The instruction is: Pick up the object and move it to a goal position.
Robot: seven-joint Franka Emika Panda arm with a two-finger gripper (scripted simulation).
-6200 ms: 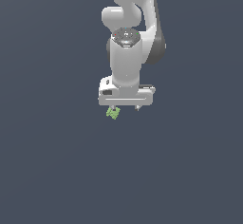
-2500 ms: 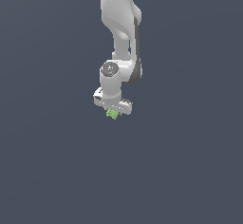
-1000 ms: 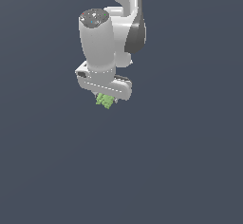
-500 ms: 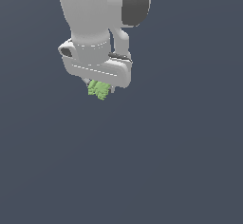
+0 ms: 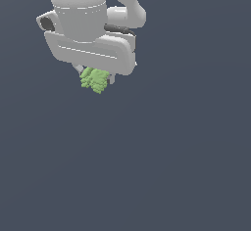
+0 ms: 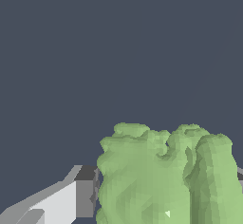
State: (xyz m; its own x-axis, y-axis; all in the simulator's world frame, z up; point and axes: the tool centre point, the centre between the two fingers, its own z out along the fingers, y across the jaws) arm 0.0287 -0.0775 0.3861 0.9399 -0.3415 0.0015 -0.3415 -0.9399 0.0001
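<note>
The white, smooth-shelled robot arm fills the upper part of the exterior view, towards that view's left, and its white two-fingered gripper [image 5: 96, 80] hangs below the broad hand block. Clamped between the fingers is the small light-green, knobbly clump of an object [image 5: 94, 80]; only short stubs of the fingers peep out either side of it, so the jaws are closed down about as far as the clump's own width allows. In the wrist view the object [image 6: 166, 175] bulges large between the fingers, with one pale finger [image 6: 61, 201] pressed against its flank; the other finger is mostly hidden behind the green lobes.

The clump is plainly off any surface: nothing but flat dark slate-grey background lies under and around it, and I can make out no shadow or table edge beneath. So the picking-up part looks done, and the grip appears sound, the lobes sitting well into the jaws.

What remains, I'd judge, is the carrying. No goal marker shows in either view, so I cannot say how near the object is to where it must end up
</note>
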